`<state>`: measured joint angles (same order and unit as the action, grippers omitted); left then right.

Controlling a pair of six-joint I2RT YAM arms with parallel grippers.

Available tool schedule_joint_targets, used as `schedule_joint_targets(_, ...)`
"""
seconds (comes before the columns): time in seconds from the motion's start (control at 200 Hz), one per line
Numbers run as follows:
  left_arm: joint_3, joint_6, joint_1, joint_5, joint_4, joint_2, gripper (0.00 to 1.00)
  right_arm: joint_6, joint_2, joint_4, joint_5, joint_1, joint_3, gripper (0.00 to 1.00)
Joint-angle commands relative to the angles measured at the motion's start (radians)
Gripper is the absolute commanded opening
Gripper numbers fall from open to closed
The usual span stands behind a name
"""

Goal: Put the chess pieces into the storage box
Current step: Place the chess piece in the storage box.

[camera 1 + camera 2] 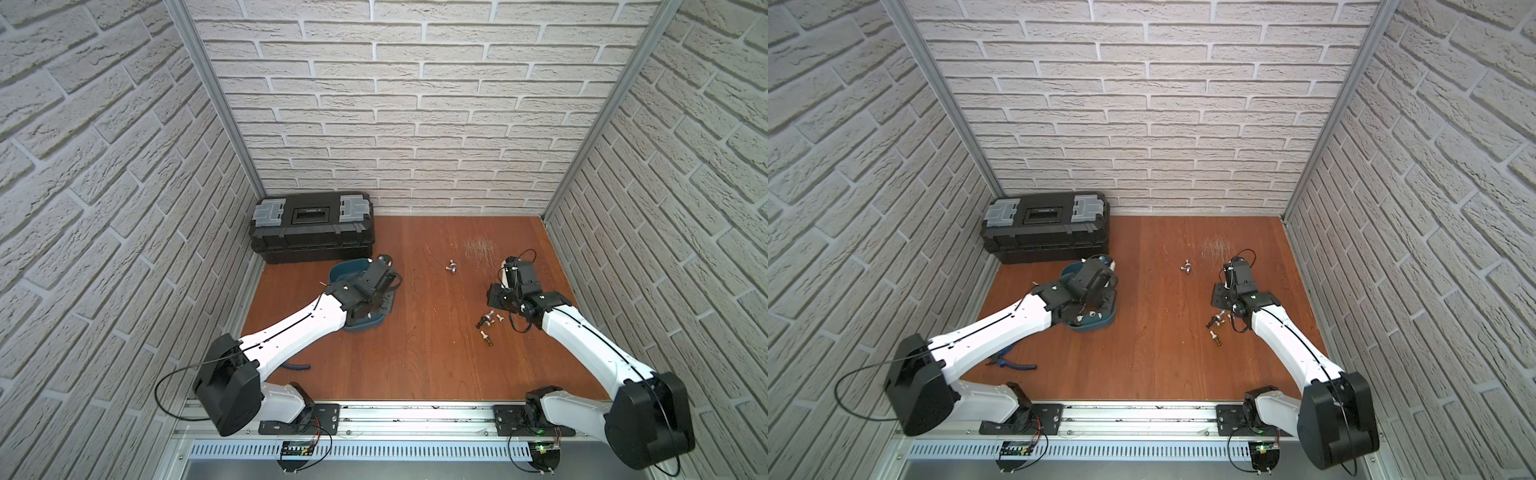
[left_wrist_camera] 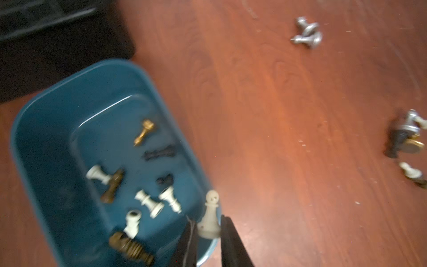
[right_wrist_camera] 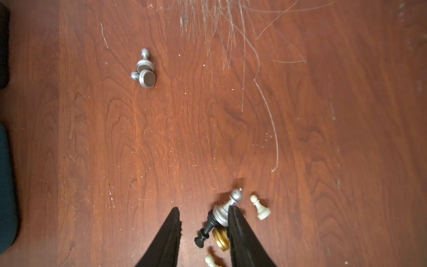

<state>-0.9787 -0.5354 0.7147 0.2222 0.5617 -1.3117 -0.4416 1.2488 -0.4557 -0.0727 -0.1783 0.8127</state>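
While left hand (image 2: pixel 208 220) clamps its base, white pawn (image 2: pixel 211 207) points outward — head-first.

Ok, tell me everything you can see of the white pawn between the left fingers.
The white pawn is off-white and looks like plastic, with a round head, a narrow collar, a flaring body and a wide round base. The left gripper's black fingers clamp its base from both sides, and its head points away from them. It hangs over the rim of the teal storage box. Nothing else visibly touches it.
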Motion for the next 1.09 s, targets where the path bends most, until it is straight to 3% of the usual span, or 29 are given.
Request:
schedule_joint_targets(0.0,0.079,-0.047,-0.085,-0.038,0.040,0.066,0.25,0.021,0.105,0.064,0.059,-0.026,0.092,0.38)
schedule_joint_targets(0.355,0.153,-0.032,-0.229,-0.118,-0.058,0.005,0.28,0.099,0.499,0.005,0.044,-0.084,0.448,0.39)
schedule_joint_targets(0.885,0.139,-0.028,-0.230,-0.158,-0.062,0.065,0.32,0.168,0.895,-0.144,-0.025,-0.084,0.858,0.42)
schedule_joint_targets(1.09,0.165,-0.035,-0.230,-0.154,-0.052,0.106,0.32,0.161,0.951,-0.176,-0.057,-0.084,0.902,0.42)
